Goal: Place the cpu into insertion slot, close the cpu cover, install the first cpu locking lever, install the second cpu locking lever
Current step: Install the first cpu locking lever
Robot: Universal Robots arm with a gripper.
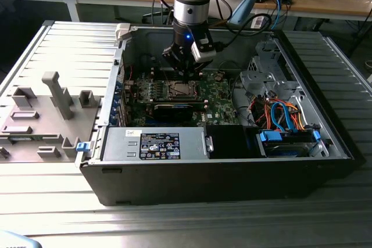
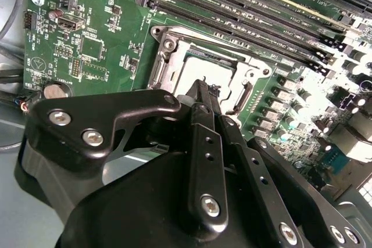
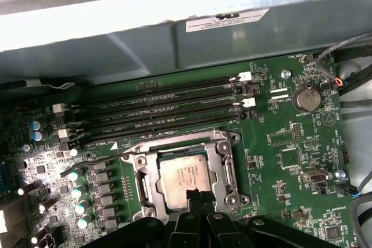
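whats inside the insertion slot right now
The cpu lies in the insertion slot, silvery top showing. The gripper hovers over its near edge, hiding that part. What is under the chip cannot be seen.

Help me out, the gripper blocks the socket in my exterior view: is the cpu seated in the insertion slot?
Observer: Yes. In the first wrist view the cpu lies flat inside the insertion slot.
Operator: And the cover?
Observer: The cpu cover lies flat too, framing the chip.
Operator: Where exactly is the gripper?
Observer: In the second wrist view the gripper is shut, its tips over the edge of the socket.
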